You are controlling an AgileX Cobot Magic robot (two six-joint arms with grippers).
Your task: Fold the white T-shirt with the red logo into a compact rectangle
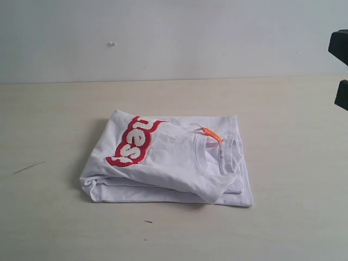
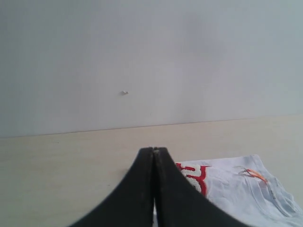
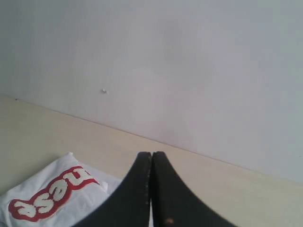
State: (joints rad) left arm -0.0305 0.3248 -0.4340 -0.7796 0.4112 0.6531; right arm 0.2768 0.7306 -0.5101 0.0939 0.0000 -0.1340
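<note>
The white T-shirt (image 1: 174, 163) lies folded in a thick rectangle mid-table, with the ribbed neckline (image 1: 228, 155) and orange neck tag (image 1: 212, 133) on top at the right. The red logo (image 1: 133, 141) runs across its upper left, part of it folded under. My left gripper (image 2: 154, 150) is shut with nothing in it, raised off the shirt (image 2: 236, 189); the logo (image 2: 194, 175) shows just beside its fingers. My right gripper (image 3: 151, 154) is shut and empty too, held above the table away from the shirt (image 3: 42, 198) and logo (image 3: 52, 194). My left gripper's fingertips don't show in the exterior view.
The pale wooden table (image 1: 54, 109) meets a plain white wall (image 1: 163, 38) at the back. Dark parts of the right arm (image 1: 340, 65) stick in at the right edge of the exterior view.
</note>
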